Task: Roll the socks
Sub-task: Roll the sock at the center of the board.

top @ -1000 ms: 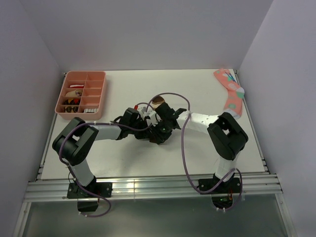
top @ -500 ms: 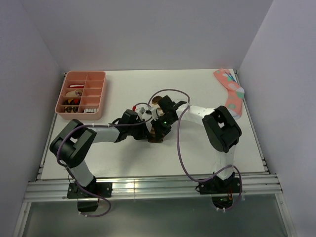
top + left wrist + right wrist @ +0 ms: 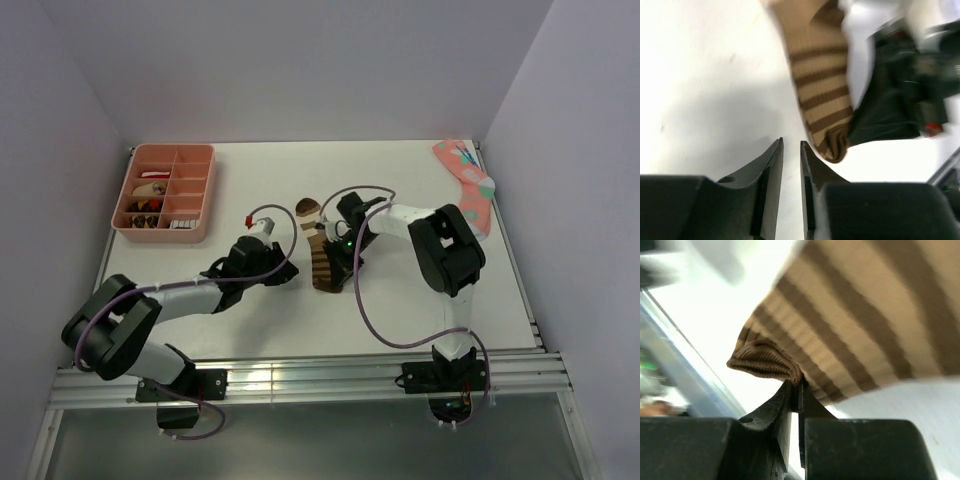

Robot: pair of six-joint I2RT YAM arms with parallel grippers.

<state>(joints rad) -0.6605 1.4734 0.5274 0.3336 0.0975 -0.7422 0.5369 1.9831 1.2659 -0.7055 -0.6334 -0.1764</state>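
**Right gripper pinches the striped sock's brown end; left gripper empty beside it**

At the far left of the white table [image 3: 420, 305] sits a pink compartment tray [image 3: 165, 190] with small items in its cells. The left arm reaches low from its near-left base toward the middle. The left gripper [image 3: 288, 272] has its jaws a narrow slit apart, with only bare table between them in the left wrist view. Its fingertips stop just short of the sock.

The brown-and-tan striped sock [image 3: 322, 262] lies at mid-table, running from far to near. Its dark brown ribbed end is at the near side, just beyond the left gripper's tips and slightly to their right.

The right arm bends in from the right and comes down at the sock's right edge. The right gripper [image 3: 796, 386] has its jaws pressed together on a bunched fold of that brown ribbed end, with the striped fabric spreading away above it.

At the far right edge lies a pink sock [image 3: 468, 190] with coloured dots, well apart from both grippers.
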